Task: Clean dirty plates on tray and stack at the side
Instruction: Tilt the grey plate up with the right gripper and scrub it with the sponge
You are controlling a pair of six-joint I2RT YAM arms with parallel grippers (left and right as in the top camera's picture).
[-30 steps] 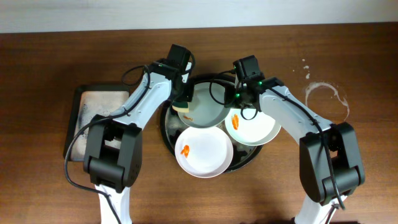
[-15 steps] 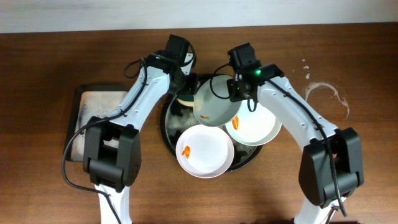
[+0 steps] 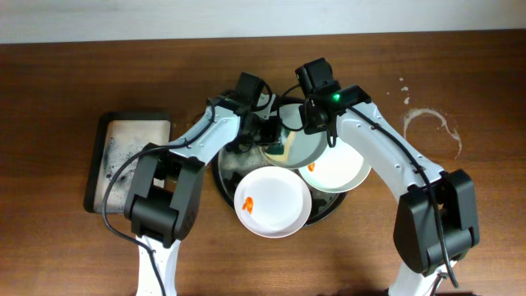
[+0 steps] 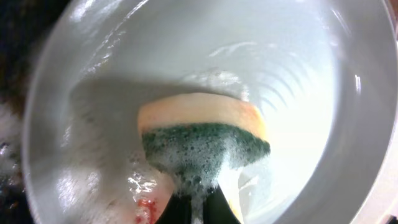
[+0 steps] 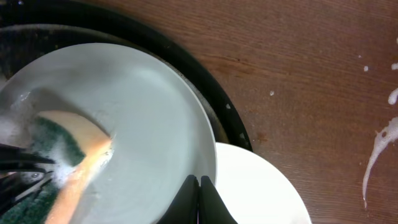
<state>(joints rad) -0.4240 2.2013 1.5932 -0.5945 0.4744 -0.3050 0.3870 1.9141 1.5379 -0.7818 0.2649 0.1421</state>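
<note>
The pale grey-blue plate (image 3: 297, 144) is tilted above the round black tray (image 3: 222, 168), its rim pinched by my shut right gripper (image 5: 199, 186); it also shows in the right wrist view (image 5: 143, 124) and fills the left wrist view (image 4: 311, 74). My left gripper (image 4: 199, 208) is shut on a soapy yellow-and-green sponge (image 4: 202, 140) pressed against the plate's inside, also seen in the right wrist view (image 5: 68, 149). An orange smear (image 4: 144, 210) shows near the sponge. Two white plates lie on the tray, one in front (image 3: 273, 200) with an orange smear, one at the right (image 3: 341, 171).
A rectangular dark sponge tray (image 3: 123, 156) with foam sits at the left. A whitish ring stain (image 3: 431, 131) with white specks marks the brown tabletop at the right, also seen in the right wrist view (image 5: 379, 143).
The right gripper has lifted and tilted the grey-blue plate higher. The left gripper has swung right from the tray's back edge and pressed the sponge into the plate.
</note>
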